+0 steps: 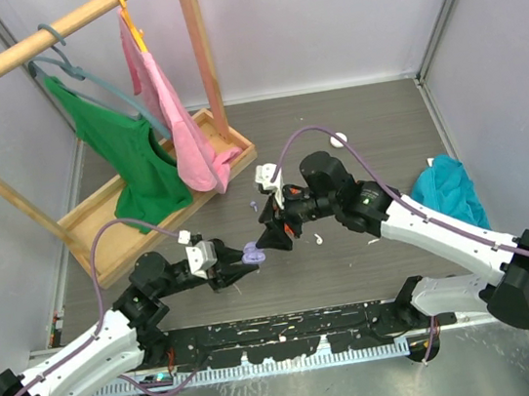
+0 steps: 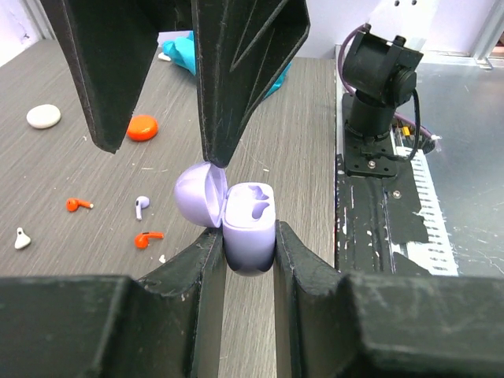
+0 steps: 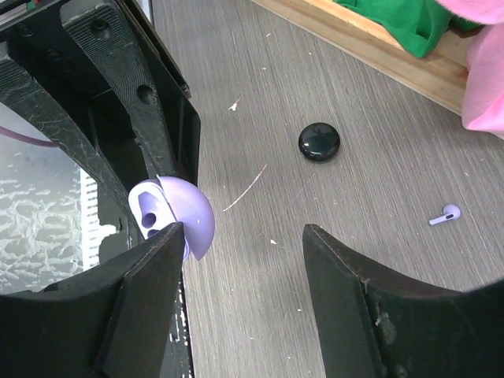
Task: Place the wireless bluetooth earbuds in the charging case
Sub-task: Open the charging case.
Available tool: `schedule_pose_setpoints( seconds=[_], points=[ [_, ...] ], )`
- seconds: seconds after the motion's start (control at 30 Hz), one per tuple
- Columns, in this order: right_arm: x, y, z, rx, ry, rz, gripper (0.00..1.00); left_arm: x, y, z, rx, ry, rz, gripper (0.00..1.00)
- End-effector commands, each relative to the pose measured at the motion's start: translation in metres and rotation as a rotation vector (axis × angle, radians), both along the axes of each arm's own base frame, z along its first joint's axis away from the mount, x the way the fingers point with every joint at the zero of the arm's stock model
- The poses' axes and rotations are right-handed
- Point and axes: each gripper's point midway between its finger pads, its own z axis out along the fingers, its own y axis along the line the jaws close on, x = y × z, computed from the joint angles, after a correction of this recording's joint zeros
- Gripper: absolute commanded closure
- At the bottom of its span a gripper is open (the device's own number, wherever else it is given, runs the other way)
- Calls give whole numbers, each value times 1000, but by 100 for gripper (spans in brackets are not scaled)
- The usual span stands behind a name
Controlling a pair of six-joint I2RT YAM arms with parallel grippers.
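While the left tool [image 2: 249, 236] clamps the lilac case [image 2: 250, 209], it opens upward.

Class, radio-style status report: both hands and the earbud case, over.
Left hand shut on open lilac case, wells empty. Right hand open, empty, one finger at lid. Lilac earbud loose on table. Nothing blocking.

Near the middle of the table [image 1: 372, 124], the charging case [image 2: 249, 228] sits wedged between the fingers of the left gripper [image 1: 242, 262], its lid swung out to the left in the left wrist view. The right gripper [image 1: 275, 239] hangs just above it, one fingertip over the lid. Four earbuds [image 2: 142, 206] lie scattered on the table left of the case, with two round cases [image 2: 142, 127] beyond them. In the top view a rack [image 1: 103, 240] stands rear left and a cloth [image 1: 446, 190] lies at the right.
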Motion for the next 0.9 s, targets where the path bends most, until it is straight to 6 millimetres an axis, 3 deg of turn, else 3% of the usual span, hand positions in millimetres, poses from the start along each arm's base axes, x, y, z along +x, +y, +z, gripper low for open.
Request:
schedule_pose_setpoints(
  seconds=[0.0,0.2,0.37,0.67,0.87],
  points=[
    [14,2,22,27,-49,-45,33,-10,-2,15,-37,-69,-53,100],
    [16,2,18,9,-32,-64,33,8,2,6,-21,-51,50,100],
    [48,-15,2,-59,-23,-274,29,35,12,-13,9,-16,215,100],
    [110,-71,-68,-282,127,-718,28,67,29,-32,30,-5,418,100],
    [129,-97,-113,-412,170,-939,28,73,32,-40,42,-4,453,100]
  ],
)
